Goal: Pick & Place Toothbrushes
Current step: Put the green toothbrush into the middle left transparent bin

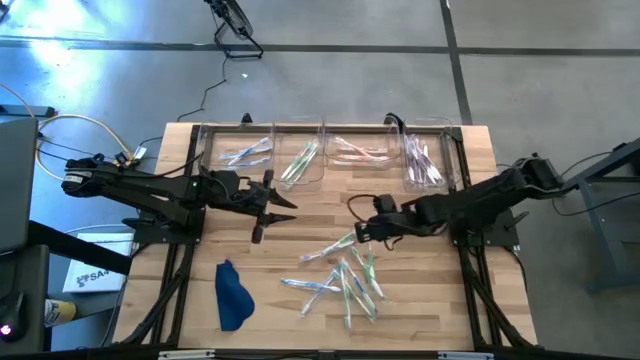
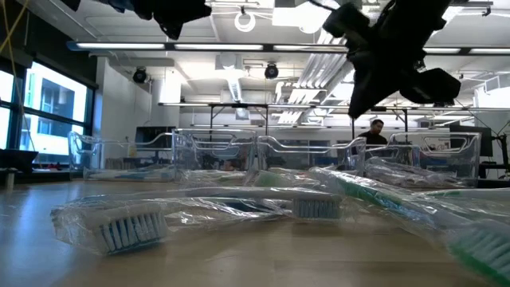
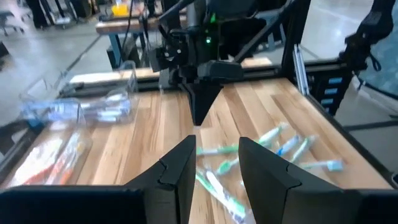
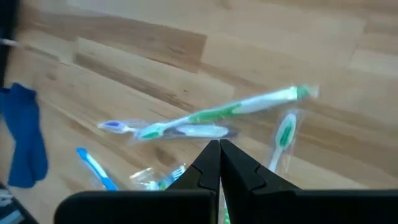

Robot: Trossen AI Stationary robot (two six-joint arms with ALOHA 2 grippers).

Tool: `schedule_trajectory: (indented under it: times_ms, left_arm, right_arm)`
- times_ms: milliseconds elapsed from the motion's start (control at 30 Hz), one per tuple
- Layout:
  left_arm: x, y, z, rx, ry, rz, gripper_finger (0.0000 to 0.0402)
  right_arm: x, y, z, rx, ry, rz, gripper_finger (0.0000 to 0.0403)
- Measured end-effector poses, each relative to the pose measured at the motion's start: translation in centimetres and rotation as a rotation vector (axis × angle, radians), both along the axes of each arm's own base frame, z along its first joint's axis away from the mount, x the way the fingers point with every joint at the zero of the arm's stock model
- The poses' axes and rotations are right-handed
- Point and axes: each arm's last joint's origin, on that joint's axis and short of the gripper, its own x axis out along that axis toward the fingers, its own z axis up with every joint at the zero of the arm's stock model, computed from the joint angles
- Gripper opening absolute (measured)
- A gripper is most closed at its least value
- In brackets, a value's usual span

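Toothbrushes (image 1: 345,275), slim pastel-handled ones in glossy clear wrappers, lie scattered mid-table under the right gripper (image 1: 362,232), fingers pressed together and empty, while the left gripper (image 1: 275,205) hovers half-spread and empty: light, stiff, likely slippery, best pinched across mid-handle.

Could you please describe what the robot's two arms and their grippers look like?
Both arms are matte black and jointed, with black cables running along them. The left gripper has two broad, angular black fingers. The right gripper has the same black wedge-shaped fingers. A small green light glows on the right arm's wrist.
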Motion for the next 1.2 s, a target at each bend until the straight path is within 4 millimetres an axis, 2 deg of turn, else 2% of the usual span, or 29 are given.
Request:
schedule_trajectory:
  times_ms: [167,300,533,867,1000,1200]
  left_arm:
    - [-0.1,0.0,-0.4,0.003,0.039,0.000,0.0117]
    - [-0.1,0.0,-0.5,0.006,0.058,0.000,0.0117]
    - [-0.2,0.0,-0.8,0.007,0.081,0.000,0.0117]
    - [-0.2,0.0,-0.9,0.024,0.095,-0.003,0.0117]
    - [-0.2,0.0,-1.0,0.024,0.100,-0.003,0.0117]
    - [-0.2,0.0,-1.0,0.024,0.100,-0.003,0.0117]
  right_arm:
    - [1.2,0.6,-1.9,0.072,0.099,-0.032,0.0002]
    - [1.1,1.3,-3.1,0.127,0.200,-0.058,0.0002]
    - [0.5,2.2,-3.2,0.182,0.252,-0.144,0.0002]
    - [0.6,2.3,-3.2,0.176,0.246,-0.120,0.0004]
    - [0.7,2.4,-3.7,0.159,0.268,-0.090,0.0028]
    - [1.2,2.6,-5.4,0.176,0.328,-0.128,0.0106]
